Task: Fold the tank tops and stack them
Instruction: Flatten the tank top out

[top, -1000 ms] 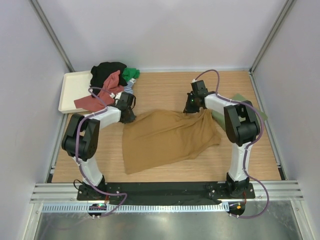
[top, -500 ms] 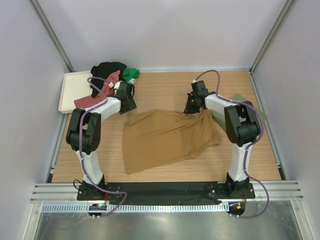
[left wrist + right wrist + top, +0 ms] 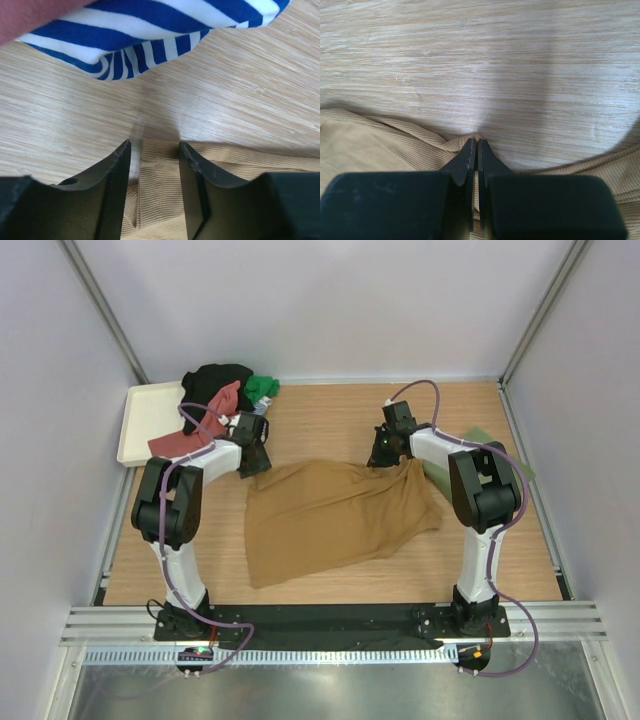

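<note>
Mustard tank top (image 3: 335,515): spread flat, near-right of cream tray (image 3: 140,425).
Left gripper (image 3: 152,150): arm folded, tipped down beside tray, half-open astride top's corner.
Right gripper (image 3: 476,142): well right of tray, pinched closed on top's edge.
Other tank tops (image 3: 215,390): heaped at tray's far corner.

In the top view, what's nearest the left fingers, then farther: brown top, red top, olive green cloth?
1. Brown top: its corner lies between the left fingers.
2. Red top: just behind, to the left.
3. Olive green cloth: far across, right side.
</note>
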Robot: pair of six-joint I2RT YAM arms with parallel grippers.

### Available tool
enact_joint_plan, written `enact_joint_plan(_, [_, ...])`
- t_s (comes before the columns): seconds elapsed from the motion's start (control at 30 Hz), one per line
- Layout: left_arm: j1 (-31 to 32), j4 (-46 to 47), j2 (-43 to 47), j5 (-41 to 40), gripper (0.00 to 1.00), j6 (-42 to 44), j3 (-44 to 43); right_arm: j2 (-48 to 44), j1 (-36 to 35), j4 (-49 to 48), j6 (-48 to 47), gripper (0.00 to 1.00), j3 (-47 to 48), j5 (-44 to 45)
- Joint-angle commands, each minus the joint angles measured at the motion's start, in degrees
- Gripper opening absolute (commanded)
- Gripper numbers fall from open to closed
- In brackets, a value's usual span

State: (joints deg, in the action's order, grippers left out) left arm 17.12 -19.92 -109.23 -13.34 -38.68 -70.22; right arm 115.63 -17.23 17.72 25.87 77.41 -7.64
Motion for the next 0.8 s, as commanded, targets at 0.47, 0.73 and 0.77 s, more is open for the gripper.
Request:
enact_joint_plan(0.47, [-0.1, -2.6, -0.2, 1.2, 0.00, 0.3, -2.9, 0.8, 0.7, 2.5, 0.7, 0.01, 5.9, 0.7])
enact_joint_plan(0.73, [-2.9, -6.4, -7.0, -2.4, 0.00, 3.1, -17.8, 6.1, 2.8, 3.1, 2.3, 0.01, 18.1, -0.4])
enact_joint_plan(0.77, [-3.7, -6.4, -7.6, -2.0, 0.00, 3.1, -18.4, 7.1, 3.0, 3.5, 2.3, 0.01, 19.2, -0.9])
